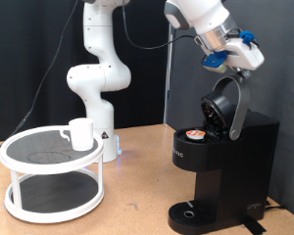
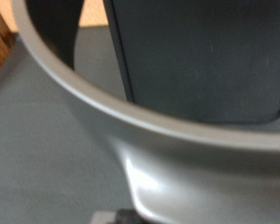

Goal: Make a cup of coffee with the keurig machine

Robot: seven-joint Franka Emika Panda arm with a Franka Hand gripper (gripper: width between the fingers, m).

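Note:
The black keurig machine (image 1: 220,166) stands at the exterior view's right with its rounded lid (image 1: 225,106) hinged up and open. A small orange-topped pod (image 1: 195,134) sits in the open chamber. My gripper (image 1: 225,70) is just above the raised lid, at or touching its top edge; its fingers are not clearly visible. The wrist view is filled by the lid's curved silver rim (image 2: 131,131), very close, with the black machine body (image 2: 196,56) behind it. The white cup (image 1: 80,133) stands on the top shelf of a rack at the exterior view's left, far from the gripper.
The white two-tier round rack (image 1: 51,162) stands on the wooden table at the left. The arm's white base (image 1: 98,78) rises behind it. The machine's round drip base (image 1: 191,213) has nothing on it. A black curtain hangs behind.

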